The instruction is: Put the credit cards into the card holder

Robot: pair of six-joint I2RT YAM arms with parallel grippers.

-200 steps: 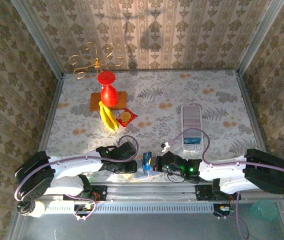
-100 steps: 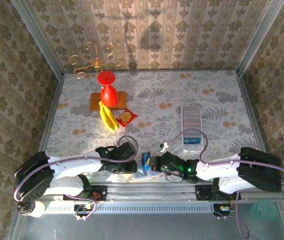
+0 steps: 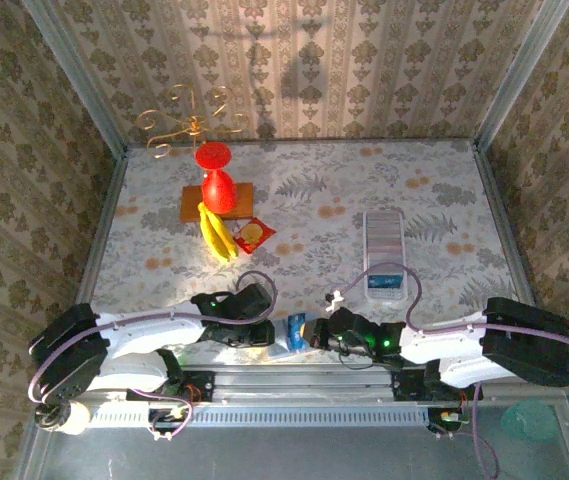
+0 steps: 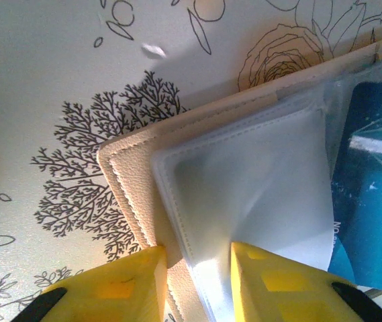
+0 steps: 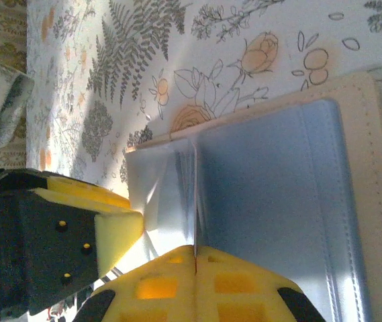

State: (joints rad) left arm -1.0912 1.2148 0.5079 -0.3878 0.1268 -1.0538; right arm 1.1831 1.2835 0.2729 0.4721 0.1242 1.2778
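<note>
The card holder (image 3: 282,350) lies open at the table's near edge, a tan cover (image 4: 131,176) with clear sleeves inside. My left gripper (image 3: 267,335) is shut on its left edge, yellow fingers either side of the cover and a clear sleeve (image 4: 197,258). A blue credit card (image 3: 296,327) stands on edge over the open card holder (image 5: 372,134), and my right gripper (image 3: 314,332) is shut on it. In the right wrist view that card (image 5: 195,194) is a thin line running from my shut gripper (image 5: 196,251) down into the sleeves. The left wrist view has its blue face (image 4: 372,201) at the right.
A whitish ribbed tray (image 3: 384,238) stands right of centre with another blue card (image 3: 385,284) at its near end. At the back left are bananas (image 3: 218,236), a red-and-yellow packet (image 3: 254,235), a red goblet (image 3: 216,186) on a wooden board (image 3: 191,206) and a gold wire ornament (image 3: 190,124).
The right gripper has shifted slightly toward the near edge with the blue card, lowering it over the open card holder. The left gripper has kept its hold and place.
</note>
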